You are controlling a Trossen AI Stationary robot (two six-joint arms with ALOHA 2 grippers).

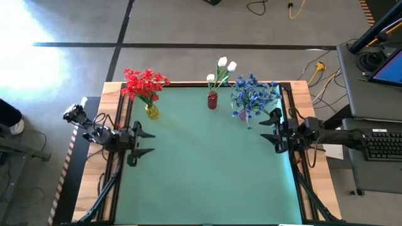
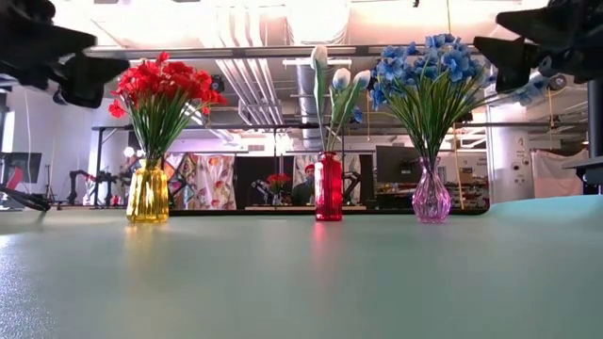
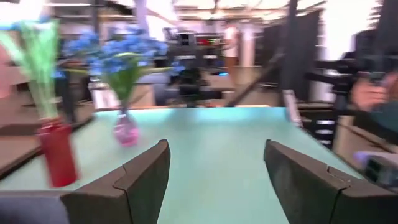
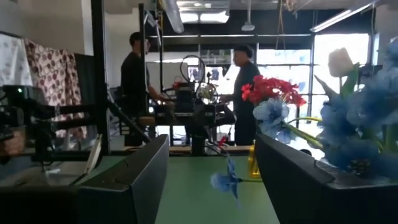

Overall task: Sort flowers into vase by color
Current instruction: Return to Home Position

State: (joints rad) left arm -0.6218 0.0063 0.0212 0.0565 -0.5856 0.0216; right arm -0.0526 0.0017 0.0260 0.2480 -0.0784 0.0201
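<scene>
Three vases stand in a row near the table's far edge. A yellow vase (image 1: pixel 151 112) holds red flowers (image 1: pixel 144 83), a red vase (image 1: pixel 212 100) holds white buds (image 1: pixel 222 66), and a pink glass vase (image 2: pixel 431 198) holds blue flowers (image 1: pixel 253 95). My left gripper (image 1: pixel 152 142) is open at the table's left side, just nearer than the yellow vase, with nothing between its fingers (image 3: pixel 149 174). My right gripper (image 1: pixel 263 130) is open at the right side, close beside the blue bunch. One blue blossom (image 4: pixel 225 180) droops ahead of its fingers, apart from them.
The green mat (image 1: pixel 207 176) lies bare in the middle and toward the near edge. Wooden borders and dark rails (image 1: pixel 113 157) run along both sides. A desk with a keyboard (image 1: pixel 383 144) stands to the right. Two people (image 4: pixel 140 81) stand in the room beyond.
</scene>
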